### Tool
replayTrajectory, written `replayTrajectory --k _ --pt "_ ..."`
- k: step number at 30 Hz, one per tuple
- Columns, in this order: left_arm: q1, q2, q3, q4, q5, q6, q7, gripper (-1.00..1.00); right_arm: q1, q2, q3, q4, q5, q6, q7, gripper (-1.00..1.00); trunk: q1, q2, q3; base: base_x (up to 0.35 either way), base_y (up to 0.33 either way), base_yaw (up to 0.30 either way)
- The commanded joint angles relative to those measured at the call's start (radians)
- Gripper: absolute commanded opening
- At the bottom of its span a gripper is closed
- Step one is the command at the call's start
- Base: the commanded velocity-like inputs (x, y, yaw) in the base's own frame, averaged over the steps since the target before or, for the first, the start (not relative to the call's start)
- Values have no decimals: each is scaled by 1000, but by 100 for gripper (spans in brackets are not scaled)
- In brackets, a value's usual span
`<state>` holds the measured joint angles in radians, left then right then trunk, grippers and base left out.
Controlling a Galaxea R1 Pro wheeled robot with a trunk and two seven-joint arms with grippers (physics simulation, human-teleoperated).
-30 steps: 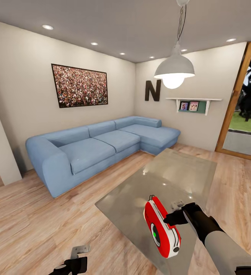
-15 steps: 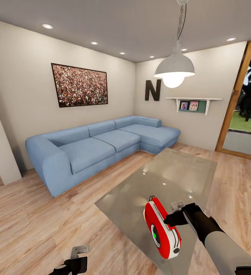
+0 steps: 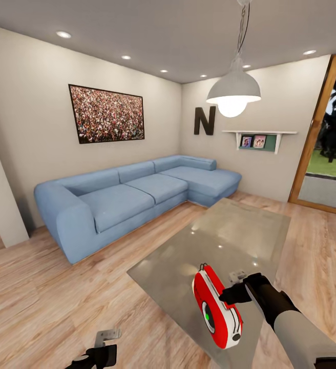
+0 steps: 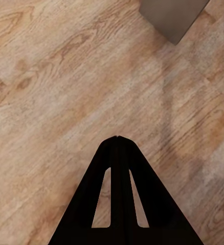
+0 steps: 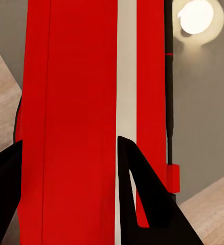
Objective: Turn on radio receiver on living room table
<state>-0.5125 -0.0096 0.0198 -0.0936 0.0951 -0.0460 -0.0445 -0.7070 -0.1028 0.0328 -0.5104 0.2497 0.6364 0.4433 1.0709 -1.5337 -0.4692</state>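
Observation:
The red radio receiver (image 3: 215,306) stands on its narrow side over the near corner of the grey glass table (image 3: 234,230), its green-centred dial facing me. My right gripper (image 3: 231,293) is shut on it from the right. In the right wrist view the radio's red body and white trim (image 5: 81,102) lie between the black fingers (image 5: 142,199), with the table's glass (image 5: 204,97) behind. My left gripper (image 3: 104,352) hangs low over the wood floor left of the table, its fingers (image 4: 117,153) pressed together on nothing.
A long blue L-shaped sofa (image 3: 132,197) runs along the far wall beyond the table. A white pendant lamp (image 3: 233,92) hangs above the table. A glass door (image 3: 329,154) is at the right. A corner of the table (image 4: 172,15) shows beyond the left gripper's fingers.

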Motion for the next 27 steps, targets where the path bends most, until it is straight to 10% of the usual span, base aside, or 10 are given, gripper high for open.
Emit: replayTrajectory --k 1,27 --pt "0 0 0 0 0 0 0 -100 0 0 -1 0 -4 0 0 -100 4 -7 -3 0 0 0" --pt "0 9 -3 18 -9 2 5 -100 0 8 -1 0 -2 0 -2 -100 38 -70 -31 11 0 0"
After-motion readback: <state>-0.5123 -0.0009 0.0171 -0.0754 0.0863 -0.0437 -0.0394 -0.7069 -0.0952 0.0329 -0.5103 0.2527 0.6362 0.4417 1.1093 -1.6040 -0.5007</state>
